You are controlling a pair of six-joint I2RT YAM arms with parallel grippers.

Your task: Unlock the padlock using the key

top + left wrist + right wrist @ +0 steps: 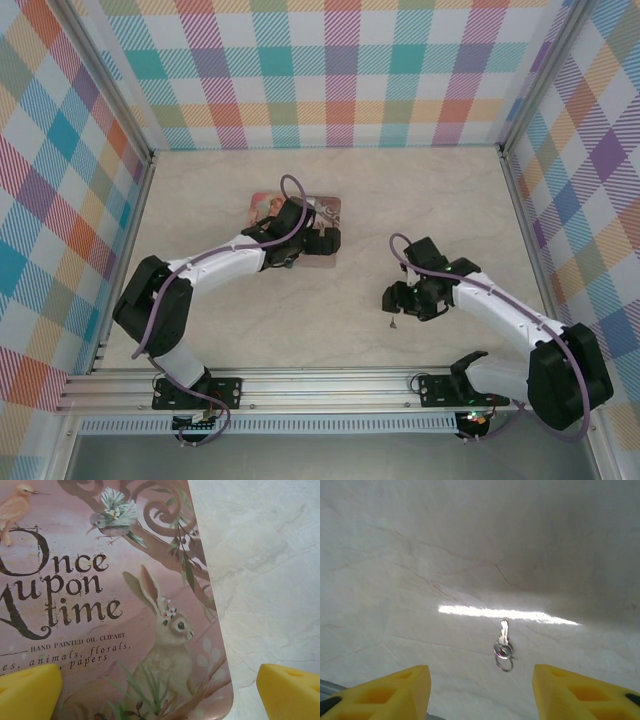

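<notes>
A flat pink rectangular tin point(262, 208) printed with "Once upon a time", a long-eared rabbit and small birds lies on the pale marbled table point(420, 200), and serves here as the landmark. The left gripper point(322, 242) hangs over the tin's right-hand part, so from above the black wrist and a loop of purple cable point(292, 190) cover much of the lid. In the left wrist view its yellow fingertips point(27, 692) stand wide apart, one over the tin's point(100, 645) picture and the other out over bare table point(260, 555) beyond the tin's rounded corner, with nothing gripped between them. To the right of the tin, and nearer the arm bases than it, the small thin silvery-grey metal key point(393, 322) lies flat on the table, a pair of small wire rings at its head. The right gripper point(398, 300) hovers just above and beside it. In the right wrist view the key point(504, 635) lies ahead of the yellow fingers point(385, 692), roughly centred in the gap, with bare table point(420, 555) all round and a bright streak of reflected light just beyond its tip. The jaws are parted, well clear of the key on both sides, and hold nothing. Plaid-patterned walls point(340, 70) in many colours close the table on three sides, well beyond the tin.
</notes>
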